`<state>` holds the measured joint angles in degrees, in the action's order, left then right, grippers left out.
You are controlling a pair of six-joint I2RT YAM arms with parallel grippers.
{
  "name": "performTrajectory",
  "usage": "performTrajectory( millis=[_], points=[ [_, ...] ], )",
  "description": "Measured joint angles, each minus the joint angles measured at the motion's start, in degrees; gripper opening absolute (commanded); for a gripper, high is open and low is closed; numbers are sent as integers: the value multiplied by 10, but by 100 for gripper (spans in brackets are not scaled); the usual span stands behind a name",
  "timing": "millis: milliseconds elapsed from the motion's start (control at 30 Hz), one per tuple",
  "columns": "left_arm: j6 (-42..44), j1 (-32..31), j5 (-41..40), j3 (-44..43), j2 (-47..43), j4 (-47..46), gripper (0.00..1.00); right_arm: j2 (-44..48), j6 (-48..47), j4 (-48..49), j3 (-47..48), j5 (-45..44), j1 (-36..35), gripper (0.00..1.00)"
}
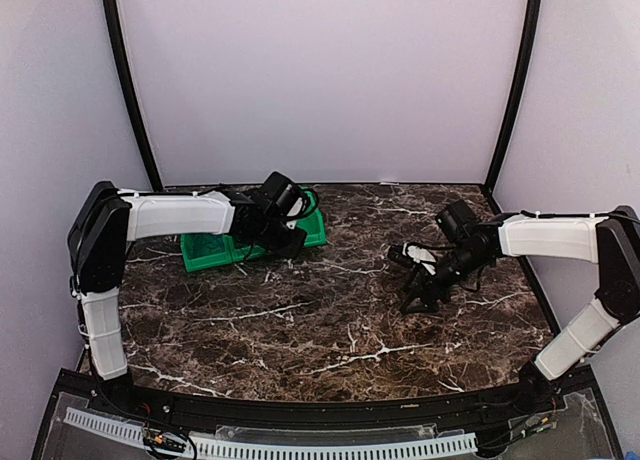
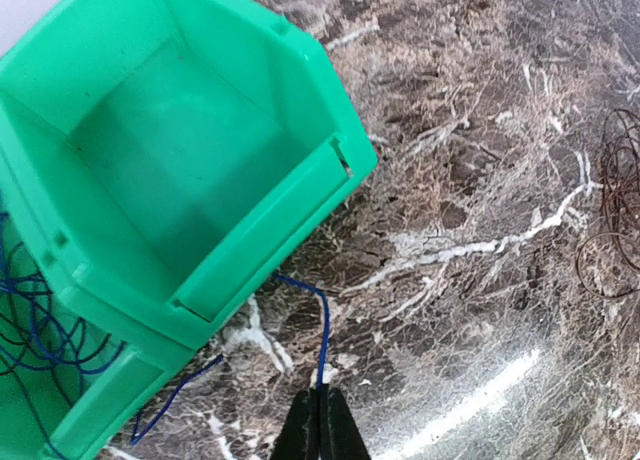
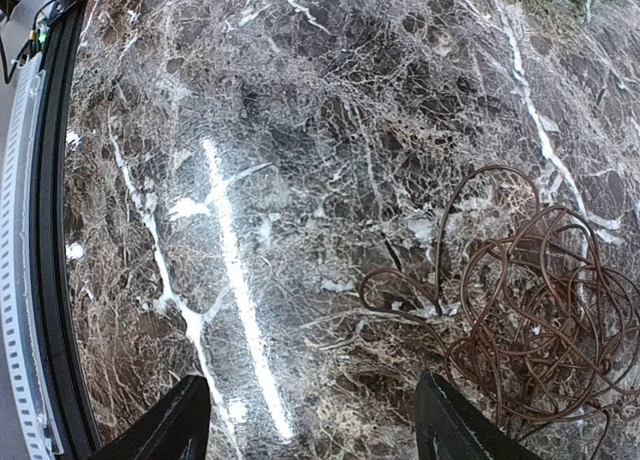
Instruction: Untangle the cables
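Left claw (image 2: pixel 320 405): clenched tight, tips pressed together, sitting low over the desk (image 2: pixel 480 130) just in front of the bin (image 2: pixel 300 90).
In its grip: the blue cable (image 2: pixel 325 330), pinched right at the tips.
Blue cable, near part: up it goes from the pinch, bends left and meets the bin's front lip. A second strand trails across the desk by the next compartment.
Blue cable, the rest: a bunch of small loops lying inside that next compartment, at the left edge of the left wrist view.
Bin: green plastic, compartments side by side, at the far left of the desk in the top view, with the left arm reaching over it.
Right claw (image 3: pixel 312 385): released, jaws spread wide, marble showing between the fingers (image 3: pixel 180 425). It hangs over the right half of the desk.
Dark cable (image 3: pixel 530 320): a loose bunch of loops flat on the desk, just beside the right finger on its outer side. It reads brownish from this wrist. Whether it touches the finger, I can't tell.
Cables apart: the dark bunch also shows at the right edge of the left wrist view, well clear of the blue cable and the bin.
Desk: dark marble, white veins.
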<state>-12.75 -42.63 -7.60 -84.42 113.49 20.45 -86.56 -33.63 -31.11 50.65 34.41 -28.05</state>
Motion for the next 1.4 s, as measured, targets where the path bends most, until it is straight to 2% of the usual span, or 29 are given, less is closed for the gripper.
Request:
performTrajectory(
  millis=[200, 367, 533, 933, 1400],
  points=[
    [35, 12, -33, -49, -47, 25, 0, -1, 0, -2, 0, 0, 0, 72],
    [53, 62, -40, -103, -77, 19, 0, -1, 0, -2, 0, -3, 0, 72],
    [66, 96, -61, -119, -104, -6, 0, -1, 0, -2, 0, -9, 0, 72],
    [62, 107, -86, -81, -115, -70, 0, -1, 0, -2, 0, -13, 0, 72],
    [31, 121, -84, -15, -67, -107, 0, -2, -2, -2, 0, -17, 0, 72]
  ],
)
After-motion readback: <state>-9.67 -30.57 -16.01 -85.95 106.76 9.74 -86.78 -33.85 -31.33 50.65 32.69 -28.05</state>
